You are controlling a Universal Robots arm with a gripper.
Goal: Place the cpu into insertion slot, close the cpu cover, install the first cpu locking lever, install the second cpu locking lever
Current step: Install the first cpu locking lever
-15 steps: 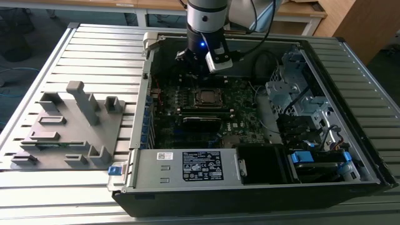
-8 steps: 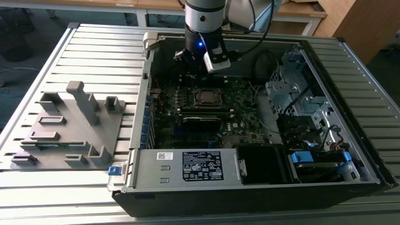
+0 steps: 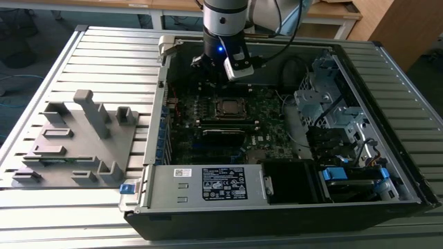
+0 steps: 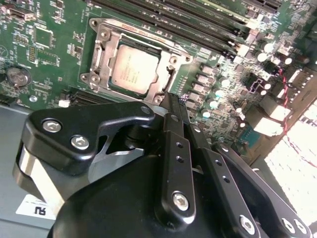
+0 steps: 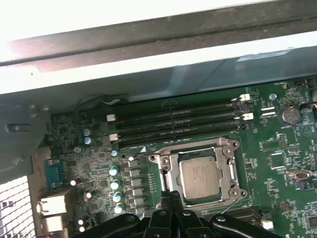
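First wrist view, flat square silver-grey cpu [image 5: 200,178]

Insertion slot [image 4: 97,59]: one rim corner is covered by the gripper [image 4: 172,99]. Gripper [image 5: 171,197]: body is cut off by the picture's edge in both wrist views.

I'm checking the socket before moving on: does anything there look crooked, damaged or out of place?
Nothing stands out. The cpu sits square under the cover, which lies flat around it, and nothing on the board nearby looks bent or loose.
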